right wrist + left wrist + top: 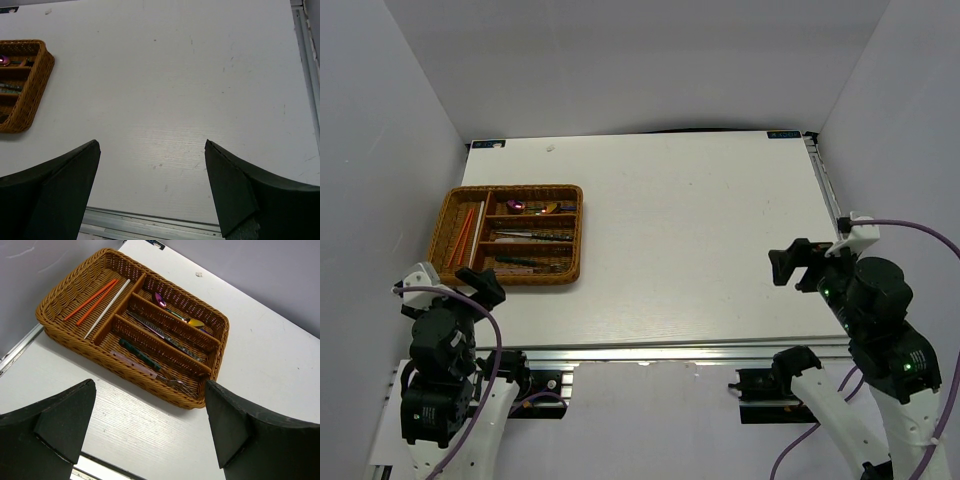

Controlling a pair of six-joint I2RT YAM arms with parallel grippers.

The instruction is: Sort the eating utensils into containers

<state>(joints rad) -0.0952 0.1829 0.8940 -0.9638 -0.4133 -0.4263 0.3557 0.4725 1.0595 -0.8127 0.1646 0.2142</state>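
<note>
The brown wicker tray sits at the table's left; it also shows in the left wrist view and partly in the right wrist view. Its long crosswise section holds red chopsticks and a white one. The three slots hold spoons, knives and forks. My left gripper is open and empty, held above the table's near edge in front of the tray. My right gripper is open and empty near the table's right front.
The white table has an aluminium rail along its near edge and a rail on its right side. White walls enclose the table on the left, back and right.
</note>
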